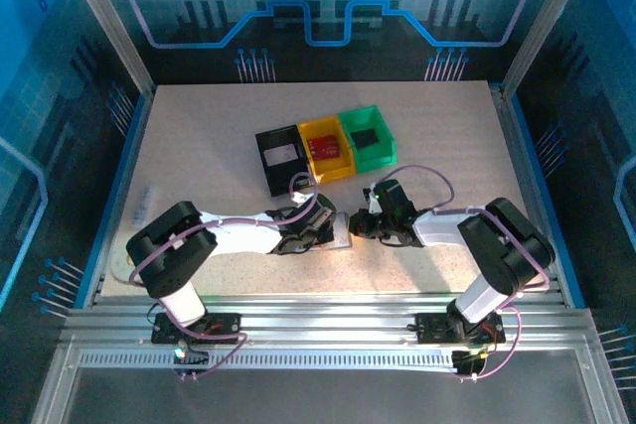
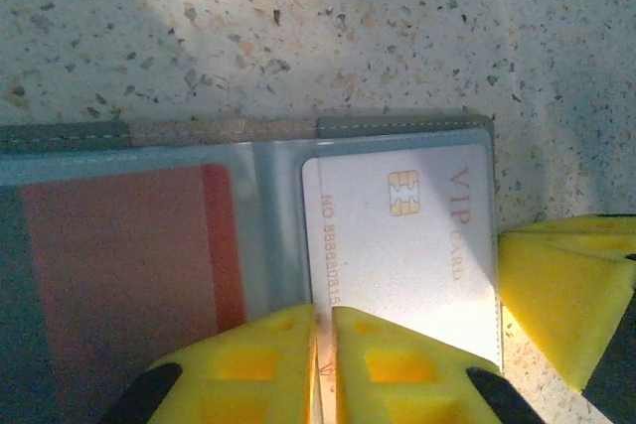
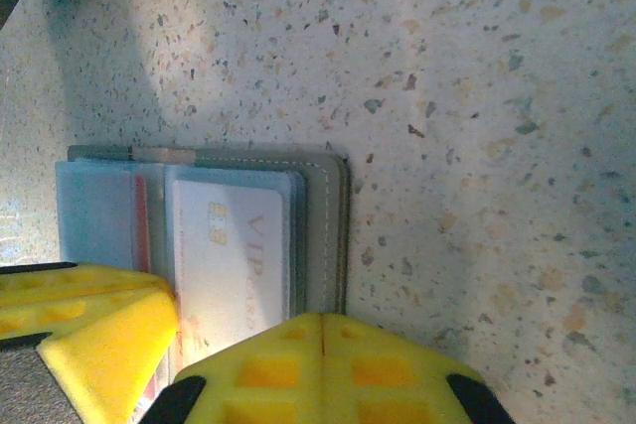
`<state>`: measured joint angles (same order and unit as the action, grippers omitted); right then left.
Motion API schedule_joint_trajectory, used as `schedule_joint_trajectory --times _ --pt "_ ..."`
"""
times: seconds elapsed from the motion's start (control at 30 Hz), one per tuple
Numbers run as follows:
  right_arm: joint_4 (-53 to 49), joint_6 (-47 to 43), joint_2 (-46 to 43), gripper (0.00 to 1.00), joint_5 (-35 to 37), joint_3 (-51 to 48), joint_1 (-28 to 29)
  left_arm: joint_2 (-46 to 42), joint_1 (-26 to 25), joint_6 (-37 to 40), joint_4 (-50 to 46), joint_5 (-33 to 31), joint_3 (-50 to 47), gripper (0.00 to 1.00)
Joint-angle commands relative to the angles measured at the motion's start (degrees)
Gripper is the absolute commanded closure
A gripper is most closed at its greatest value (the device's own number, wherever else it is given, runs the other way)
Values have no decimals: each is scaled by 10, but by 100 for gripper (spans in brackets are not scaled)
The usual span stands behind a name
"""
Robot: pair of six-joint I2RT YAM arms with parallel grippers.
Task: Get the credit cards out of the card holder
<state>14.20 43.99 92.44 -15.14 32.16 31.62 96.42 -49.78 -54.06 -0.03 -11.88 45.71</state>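
The grey card holder (image 2: 397,127) lies open on the speckled table between both grippers (image 1: 340,232). A whitish VIP credit card (image 2: 407,235) sits in its right sleeve, and a reddish credit card (image 2: 129,265) in the left sleeve. My left gripper (image 2: 326,323) is closing on the near left edge of the whitish card; a thin strip of card shows between its yellow fingers. My right gripper (image 3: 323,327) is shut, its joined tips resting on the holder's grey cover (image 3: 324,215) beside the whitish card (image 3: 234,245). Nothing shows between the right fingers.
A black bin (image 1: 281,158), a yellow bin (image 1: 327,147) and a green bin (image 1: 367,136) stand in a row just beyond the grippers. Bare table lies to the left, right and far side. Blue enclosure walls surround the table.
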Motion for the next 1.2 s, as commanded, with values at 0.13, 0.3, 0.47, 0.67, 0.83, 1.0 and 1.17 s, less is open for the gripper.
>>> schedule_joint_trajectory --times 0.13,0.3,0.47,0.67,0.83,1.0,1.17 --pt "-88 3 41 100 15 -32 24 -43 -2 2 20 -23 -16 95" --pt "-92 3 37 100 15 -30 23 -54 -2 3 22 -25 -24 99" --pt "-105 -1 23 100 18 -28 24 -61 0 4 11 -30 -30 88" --pt "-149 -18 -9 100 31 -7 24 -56 6 6 2 -15 -27 66" --pt "-170 -20 -31 100 29 4 26 -52 11 6 -18 -14 -13 66" --pt "-197 -30 -57 100 40 16 27 -42 14 4 -26 -1 -3 65" --pt "-213 -40 -72 95 38 33 27 -43 14 -4 -26 12 2 65"
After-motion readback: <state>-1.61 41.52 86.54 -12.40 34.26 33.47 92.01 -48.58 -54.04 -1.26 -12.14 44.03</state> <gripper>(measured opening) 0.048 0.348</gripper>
